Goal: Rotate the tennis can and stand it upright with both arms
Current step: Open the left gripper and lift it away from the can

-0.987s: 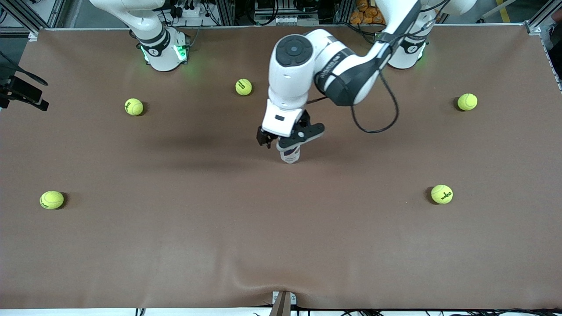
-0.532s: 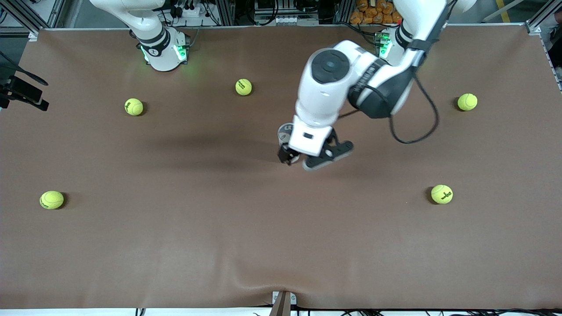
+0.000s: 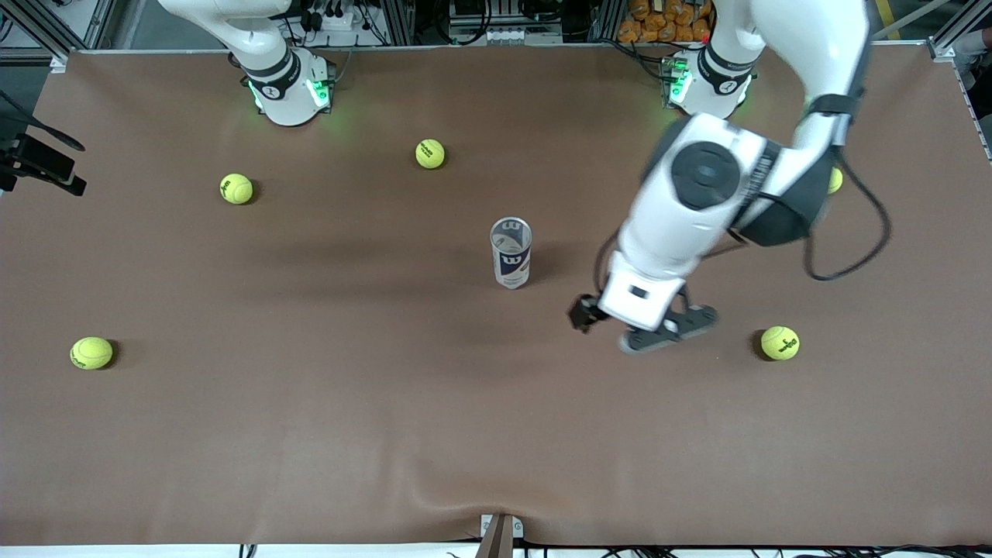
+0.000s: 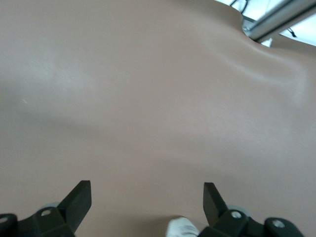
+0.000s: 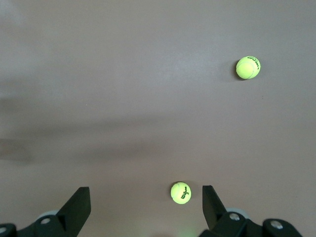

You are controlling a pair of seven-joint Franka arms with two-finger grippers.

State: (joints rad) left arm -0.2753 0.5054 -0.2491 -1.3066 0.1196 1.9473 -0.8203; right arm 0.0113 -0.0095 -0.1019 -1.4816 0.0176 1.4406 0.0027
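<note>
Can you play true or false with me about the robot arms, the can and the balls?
1. The tennis can is standing up on the table. True.
2. The left gripper is squeezing the can. False: it is open, holds nothing, and hangs over bare table toward the left arm's end.
3. The right gripper is open. True.
4. A tennis ball sits inside the can. False: it lies on the table, farther from the front camera than the can.
5. The can is lying on its side. False: it is upright, rim on top.
</note>
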